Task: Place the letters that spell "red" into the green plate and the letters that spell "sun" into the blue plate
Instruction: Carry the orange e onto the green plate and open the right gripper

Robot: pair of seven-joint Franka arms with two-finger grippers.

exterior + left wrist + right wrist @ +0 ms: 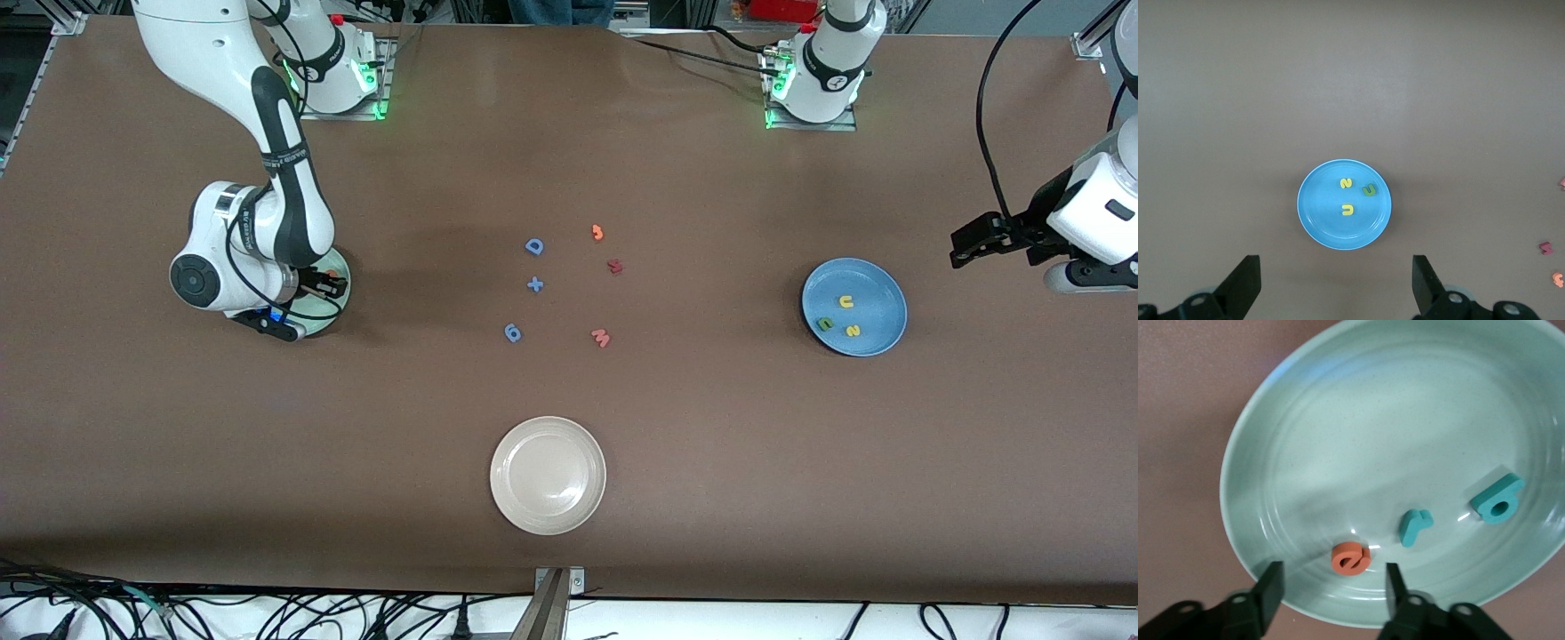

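Note:
My right gripper [1333,587] hangs low over the pale green plate [1338,440], open, with nothing between its fingers. An orange "e" [1351,559] lies flat in the plate just past the fingertips, with a teal "r" [1413,525] and a teal "d" [1498,500] beside it. In the front view the right gripper [324,286] hides most of the green plate [322,325]. The blue plate [876,289] holds a yellow "u" [845,301], a green "n" [825,324] and a yellow "2" [853,331]. My left gripper [978,240] waits open, up beside the blue plate [1325,220] at the left arm's end.
A cream-white plate [548,476] sits near the front camera. Loose pieces lie mid-table: a blue "D" [533,246], a blue plus [534,284], a blue "6" [513,332], an orange piece [597,233], a dark red letter [614,265] and a salmon "w" [601,337].

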